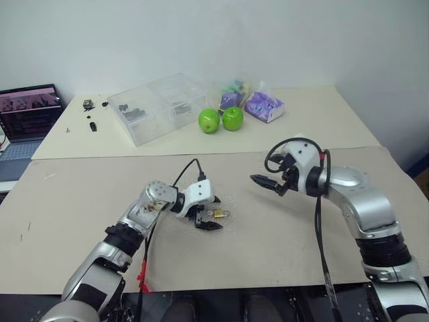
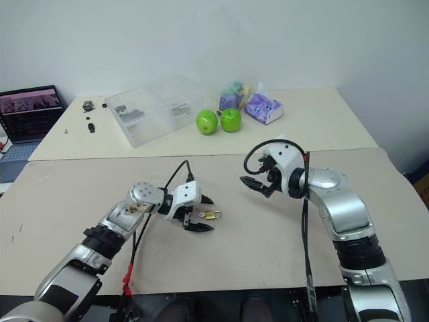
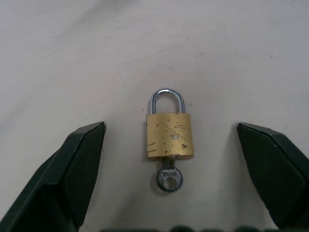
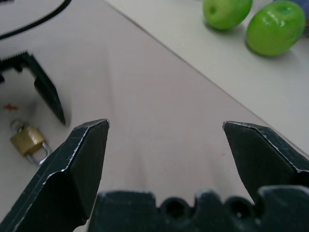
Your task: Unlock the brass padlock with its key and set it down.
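The brass padlock (image 3: 169,135) lies flat on the beige table (image 1: 80,201), its silver shackle (image 3: 167,99) seated in the body. A small key (image 3: 169,179) sticks out of its underside. My left gripper (image 1: 215,214) is low over the table and open. Its fingers (image 3: 72,169) stand well apart on either side of the padlock and do not touch it. My right gripper (image 1: 267,185) hovers to the right of the padlock, open and empty. From the right wrist view the padlock (image 4: 28,140) lies beside a finger of the left gripper (image 4: 46,89).
Two green apples (image 1: 209,121) (image 1: 232,118) sit on the far table beside a clear plastic box (image 1: 157,107) and a purple packet (image 1: 263,106). A laptop (image 1: 27,114) stands at the far left, with small dark parts (image 1: 90,114) near it.
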Available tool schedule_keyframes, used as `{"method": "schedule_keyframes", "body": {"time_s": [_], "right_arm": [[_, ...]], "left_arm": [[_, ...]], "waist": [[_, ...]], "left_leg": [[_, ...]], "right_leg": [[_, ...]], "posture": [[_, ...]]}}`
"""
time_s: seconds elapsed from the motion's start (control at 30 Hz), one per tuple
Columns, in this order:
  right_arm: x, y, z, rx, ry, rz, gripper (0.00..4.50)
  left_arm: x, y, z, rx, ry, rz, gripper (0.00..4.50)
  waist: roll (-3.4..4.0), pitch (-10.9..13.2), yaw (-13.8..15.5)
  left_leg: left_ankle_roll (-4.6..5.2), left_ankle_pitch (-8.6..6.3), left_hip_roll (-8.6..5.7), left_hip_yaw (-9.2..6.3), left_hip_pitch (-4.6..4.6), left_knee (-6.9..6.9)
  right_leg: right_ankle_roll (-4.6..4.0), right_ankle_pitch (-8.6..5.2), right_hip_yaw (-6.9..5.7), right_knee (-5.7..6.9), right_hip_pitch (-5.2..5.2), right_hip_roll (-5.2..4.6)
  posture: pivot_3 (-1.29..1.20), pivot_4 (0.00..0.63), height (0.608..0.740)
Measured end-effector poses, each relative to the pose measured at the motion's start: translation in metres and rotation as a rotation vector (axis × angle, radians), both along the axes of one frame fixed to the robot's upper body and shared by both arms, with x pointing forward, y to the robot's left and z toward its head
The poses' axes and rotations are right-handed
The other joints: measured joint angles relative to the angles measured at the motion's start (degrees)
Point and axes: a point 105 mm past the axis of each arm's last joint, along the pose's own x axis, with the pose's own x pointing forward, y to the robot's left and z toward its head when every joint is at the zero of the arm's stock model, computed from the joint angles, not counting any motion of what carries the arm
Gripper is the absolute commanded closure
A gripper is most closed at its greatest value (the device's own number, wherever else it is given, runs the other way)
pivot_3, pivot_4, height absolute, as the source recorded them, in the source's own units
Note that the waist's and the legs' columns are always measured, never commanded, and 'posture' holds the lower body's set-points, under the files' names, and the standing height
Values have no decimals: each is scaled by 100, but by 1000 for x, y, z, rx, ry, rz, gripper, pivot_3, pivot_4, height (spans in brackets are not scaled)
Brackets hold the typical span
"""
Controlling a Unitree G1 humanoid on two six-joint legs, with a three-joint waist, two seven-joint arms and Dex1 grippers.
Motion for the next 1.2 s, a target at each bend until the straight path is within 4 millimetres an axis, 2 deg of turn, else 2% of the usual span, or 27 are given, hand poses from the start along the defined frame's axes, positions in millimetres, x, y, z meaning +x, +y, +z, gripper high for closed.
{"method": "schedule_keyframes", "body": {"time_s": [0.17,0.23,0.37,0.47,0.63,0.77,0.97,1.2], "right_arm": [[-19,5,13,-52,32,151,0],[-26,11,13,-44,59,220,0],[-43,31,-2,-59,143,402,0],[-42,42,-8,-29,181,456,0],[-39,65,-22,-26,204,536,0],[-38,81,-41,-15,230,588,0],[-20,102,-47,-1,173,617,0],[-10,103,-61,-62,133,625,0]], "left_arm": [[-14,46,28,-60,27,60,87],[-16,57,37,-81,23,90,87],[-11,80,57,-90,-54,150,87],[-2,103,59,-61,-107,229,87],[5,122,66,-53,-160,316,87],[4,130,72,-45,-193,345,87],[-5,125,70,-44,-200,339,87],[-11,127,68,-26,-196,365,87]], "waist": [[6,2,-127],[3,4,-124],[3,5,-115],[4,5,-127],[-3,9,-117],[0,9,-118],[0,9,-121],[-3,8,-125]], "left_leg": [[15,-9,15,-3,9,-2],[15,-9,18,-6,9,0],[15,-9,17,-5,13,-1],[15,-9,15,-5,12,-2],[15,-9,14,-8,8,-3],[14,-9,13,-7,8,-5],[13,-8,14,-7,7,-8],[13,-8,13,3,4,-9]], "right_leg": [[1,-2,1,0,1,11],[1,-2,-5,0,4,13],[2,-3,-7,-1,7,11],[0,-2,-3,0,1,9],[0,-1,-3,2,-6,8],[0,-1,-1,7,-11,6],[-2,0,0,24,-27,8],[-1,0,-4,79,-78,-3]], "posture": [[0,150,740],[0,150,740],[0,150,740],[0,150,740],[0,150,740],[0,150,740],[0,150,740],[0,150,740]]}}
